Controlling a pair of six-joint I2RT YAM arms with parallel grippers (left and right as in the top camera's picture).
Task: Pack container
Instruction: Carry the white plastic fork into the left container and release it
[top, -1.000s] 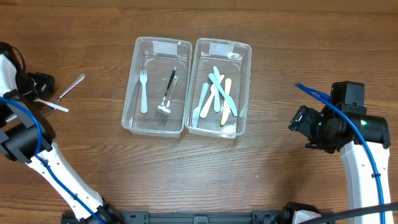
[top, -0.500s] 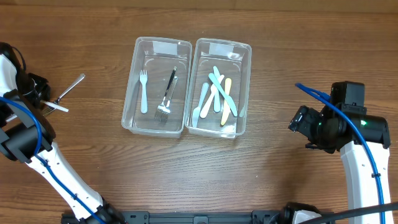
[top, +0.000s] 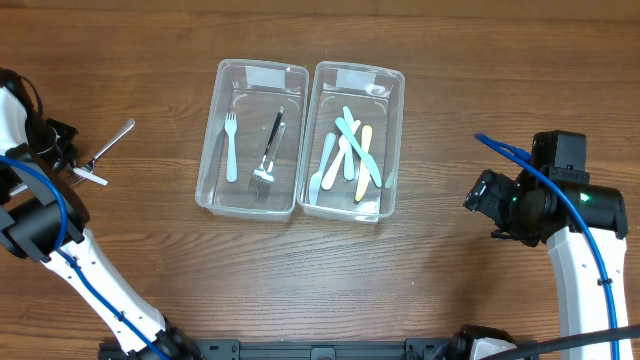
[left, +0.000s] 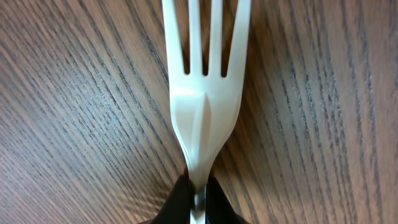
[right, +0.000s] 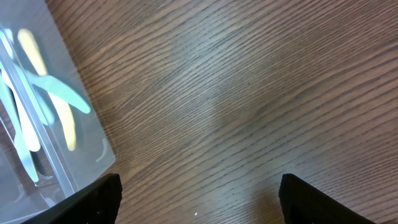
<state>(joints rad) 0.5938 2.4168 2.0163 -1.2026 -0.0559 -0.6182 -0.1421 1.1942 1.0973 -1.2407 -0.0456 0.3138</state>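
Far left, the left gripper (left: 198, 200) clamps a white fork (left: 204, 102) beside an unpacked metal utensil (top: 116, 139); centre containers (top: 262, 67) hold cutlery (top: 350, 155); right gripper (right: 199, 200) hangs released.

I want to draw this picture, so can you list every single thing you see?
left box: one, clear plastic, middle of table
right box: one, clear plastic, beside left box
plastic fork: one, pale blue, in left box
metal forks: two, silver, in left box
knives: several, pale blue and teal, one yellow, in right box
white fork: one, white, far left, held
silver utensil: one, on table by white fork, kind unclear
table: one, brown wood
left gripper: shut on white fork
right gripper: open, empty, over bare wood
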